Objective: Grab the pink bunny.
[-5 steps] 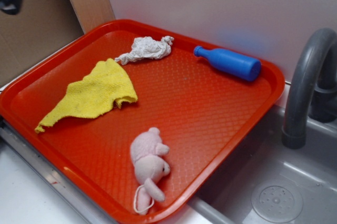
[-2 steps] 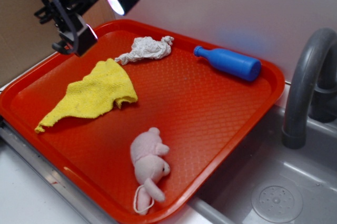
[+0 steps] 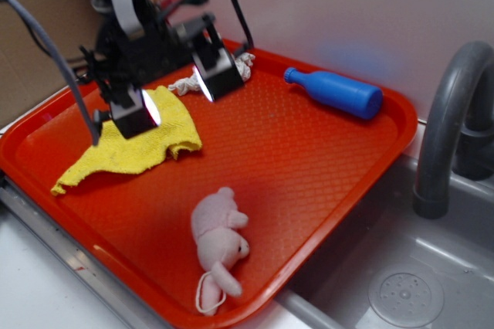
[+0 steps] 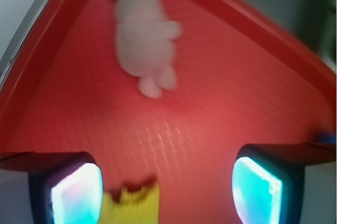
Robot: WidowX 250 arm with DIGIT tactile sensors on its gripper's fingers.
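Note:
The pink bunny (image 3: 218, 245) lies on its side near the front edge of the red tray (image 3: 309, 167), its thin white loop toward the tray rim. In the wrist view the pink bunny (image 4: 143, 32) shows blurred at the top, well ahead of the fingers. My gripper (image 3: 176, 91) hangs above the back left of the tray over the yellow cloth (image 3: 135, 144), far from the bunny. Its jaws stand wide apart with nothing between them, and my gripper (image 4: 166, 190) shows only tray and a cloth corner in the gap.
A blue bottle (image 3: 336, 92) lies at the tray's back right. A crumpled white paper wad (image 3: 185, 80) sits at the back, partly behind the gripper. A grey faucet (image 3: 448, 128) and sink (image 3: 386, 267) are to the right. A wall runs behind.
The arm has come in from the upper left, moving down and right; it now hangs over the yellow cloth. The bunny, bottle and cloth have not moved.

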